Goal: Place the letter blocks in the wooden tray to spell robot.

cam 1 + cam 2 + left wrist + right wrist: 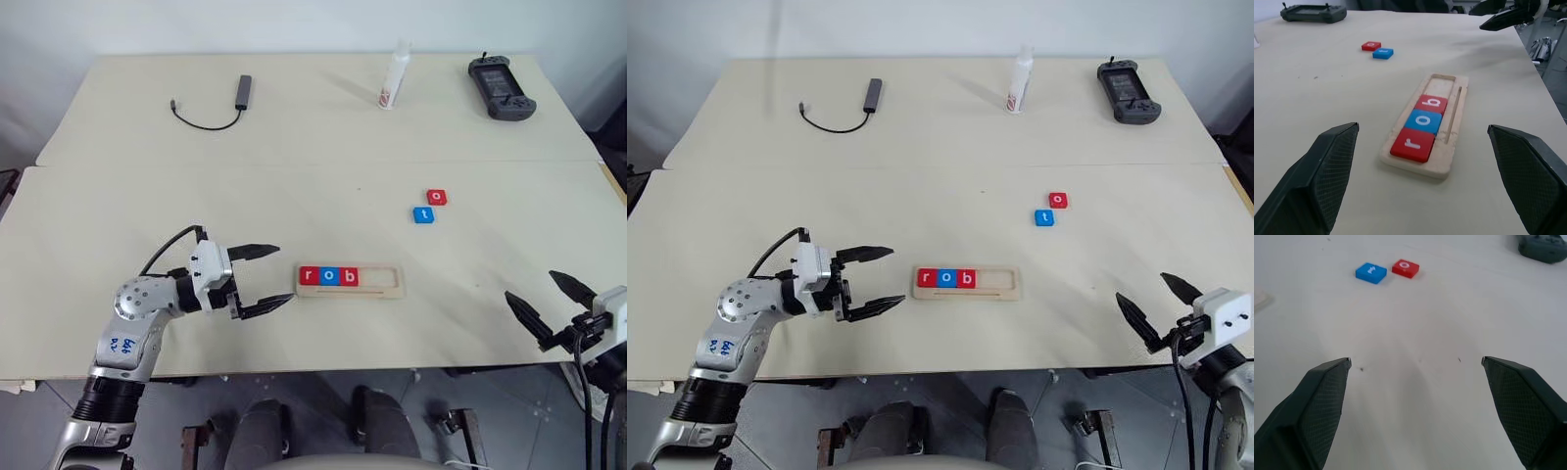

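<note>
Here both claws, left claw [263, 278] and right claw [550, 303], gape empty; nothing blocks the wooden tray [382, 291].

On the bench [745, 196], the wooden tray [967, 283] holds red r, blue o and red b (right end bare). A red o block [1058, 200] and blue t block [1044, 217] lie beyond. Both end effectors, left [878, 279] and right [1159, 308], gape empty.

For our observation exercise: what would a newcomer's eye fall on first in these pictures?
Probably the wooden tray near the table's front edge, with red r, blue o and red b seated at its left end. Next, the loose red o block and blue t block farther back to the right. The open left hand sits just left of the tray.
</note>
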Controlling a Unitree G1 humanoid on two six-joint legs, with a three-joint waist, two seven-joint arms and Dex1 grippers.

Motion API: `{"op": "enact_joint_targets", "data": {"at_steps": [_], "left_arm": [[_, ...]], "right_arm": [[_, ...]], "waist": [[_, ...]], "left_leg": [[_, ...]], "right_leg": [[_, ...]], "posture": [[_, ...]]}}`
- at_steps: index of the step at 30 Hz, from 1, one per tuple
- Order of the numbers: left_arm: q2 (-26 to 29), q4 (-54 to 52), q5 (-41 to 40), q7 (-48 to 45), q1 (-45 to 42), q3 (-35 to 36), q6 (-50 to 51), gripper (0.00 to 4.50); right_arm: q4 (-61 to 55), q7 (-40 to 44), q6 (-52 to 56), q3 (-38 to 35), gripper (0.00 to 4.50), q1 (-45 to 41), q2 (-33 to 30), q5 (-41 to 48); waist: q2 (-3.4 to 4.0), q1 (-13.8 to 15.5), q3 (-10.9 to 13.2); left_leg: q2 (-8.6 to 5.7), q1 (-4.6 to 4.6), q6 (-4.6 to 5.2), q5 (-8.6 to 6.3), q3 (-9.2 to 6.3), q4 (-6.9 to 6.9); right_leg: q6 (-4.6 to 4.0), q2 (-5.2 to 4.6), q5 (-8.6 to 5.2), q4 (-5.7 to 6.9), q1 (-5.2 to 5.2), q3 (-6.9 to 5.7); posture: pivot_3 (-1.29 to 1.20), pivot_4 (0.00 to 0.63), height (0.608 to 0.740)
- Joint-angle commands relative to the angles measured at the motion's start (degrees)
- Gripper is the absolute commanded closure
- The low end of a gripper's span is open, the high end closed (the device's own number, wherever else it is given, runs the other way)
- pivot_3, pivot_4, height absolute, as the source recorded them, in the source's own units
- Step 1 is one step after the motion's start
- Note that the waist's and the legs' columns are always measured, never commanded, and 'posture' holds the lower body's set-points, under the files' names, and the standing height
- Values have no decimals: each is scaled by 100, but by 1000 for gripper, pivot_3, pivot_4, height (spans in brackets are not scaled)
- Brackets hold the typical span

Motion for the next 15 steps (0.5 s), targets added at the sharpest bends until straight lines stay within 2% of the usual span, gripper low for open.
{"op": "enact_joint_targets", "data": {"at_steps": [1, 5, 8, 12, 15], "left_arm": [[-17, -197, -72, 94, 18, 103, 76, 0], [-34, -260, -67, 153, 32, 114, 111, 0], [-64, -347, -48, 208, 66, 87, 126, 0], [-104, -401, 6, 295, 85, 73, 118, 0], [-127, -451, 66, 351, 127, 20, 139, 0]], "right_arm": [[-469, -291, 1181, 620, 9, -549, -411, 160], [-392, -674, 2179, 1010, 9, -1453, -784, 128], [54, -1063, 3042, 1527, 9, -2710, -1080, -114], [322, -1543, 3928, 1862, 9, -3633, -1159, -296], [457, -1792, 4584, 2105, 9, -4335, -1071, -296]], "waist": [[0, -31, 0], [3, 22, -1], [3, 24, -1], [4, 76, -2], [4, 64, -2]], "left_leg": [[0, 4, 0, 0, 2, 1], [1, 10, 1, 0, -5, 1], [0, 8, 1, 0, -1, 3], [2, -3, 1, 0, -4, 1], [-1, -44, 1, -1, -12, 4]], "right_leg": [[-1, 0, 1, 3, 0, 7], [-4, -1, 2, 9, -1, 18], [-6, -1, 4, 6, -2, 18], [-15, -1, 2, 8, -8, 1], [-17, -1, 1, 2, -31, -16]], "posture": [[0, 150, 740], [0, 150, 740], [0, 150, 740], [0, 150, 740], [0, 150, 740]]}}
